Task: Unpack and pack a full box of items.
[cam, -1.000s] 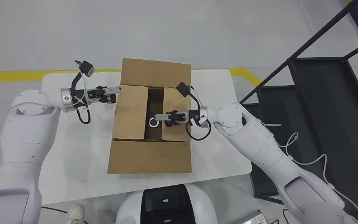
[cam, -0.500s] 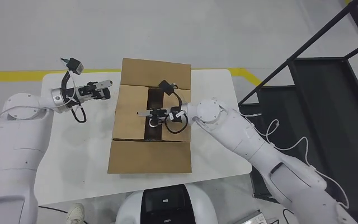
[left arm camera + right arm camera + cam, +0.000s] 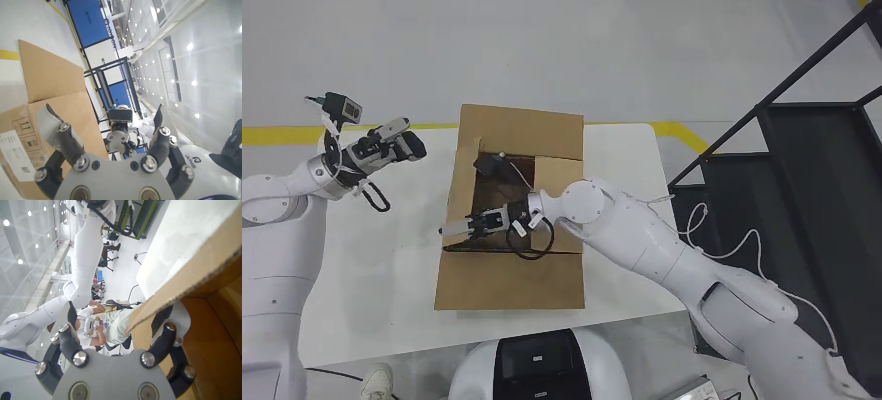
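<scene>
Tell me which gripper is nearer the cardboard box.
Right. The right gripper is at the cardboard box, open, one finger under a flap's edge. The left gripper, also open, hangs off the box's side, apart from it.

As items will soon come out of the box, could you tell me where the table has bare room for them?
The widest bare patch is on the table, between its left edge and the box, nearer than the left tool. The strip right of the box is narrower, with the right arm above it.
</scene>
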Controlling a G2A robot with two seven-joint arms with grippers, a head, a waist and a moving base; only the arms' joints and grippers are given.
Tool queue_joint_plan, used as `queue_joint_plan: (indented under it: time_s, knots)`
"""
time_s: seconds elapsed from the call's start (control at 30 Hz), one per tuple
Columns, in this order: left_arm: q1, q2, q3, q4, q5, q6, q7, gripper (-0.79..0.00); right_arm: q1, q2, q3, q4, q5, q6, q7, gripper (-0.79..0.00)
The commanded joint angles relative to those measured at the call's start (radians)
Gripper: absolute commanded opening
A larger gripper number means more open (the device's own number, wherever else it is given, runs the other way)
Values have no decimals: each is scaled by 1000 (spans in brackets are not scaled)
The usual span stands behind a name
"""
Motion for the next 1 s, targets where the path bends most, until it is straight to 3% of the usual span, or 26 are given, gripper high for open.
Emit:
queue_joint_plan:
  time_s: [0.0, 0.37, 0.57, 0.77, 0.97]
  knots:
    - [4, 1, -9, -14, -28, -3, -6, 0, 17, -27, -20, 25, 18, -37, -14, 0]
    - [7, 9, -24, -68, -93, 17, -108, 0, 110, -211, -156, 322, 83, -51, 7, 0]
    - [-39, 10, 38, -2, 78, 191, -11, 0, 126, -264, -152, 432, 108, -106, 42, 0]
    - [-75, 9, 93, 57, 199, 336, 45, 0, 129, -244, -79, 455, 126, -192, 90, 0]
    - [-89, 7, 143, 88, 312, 422, 101, 0, 81, -161, 56, 364, 96, -261, 94, 0]
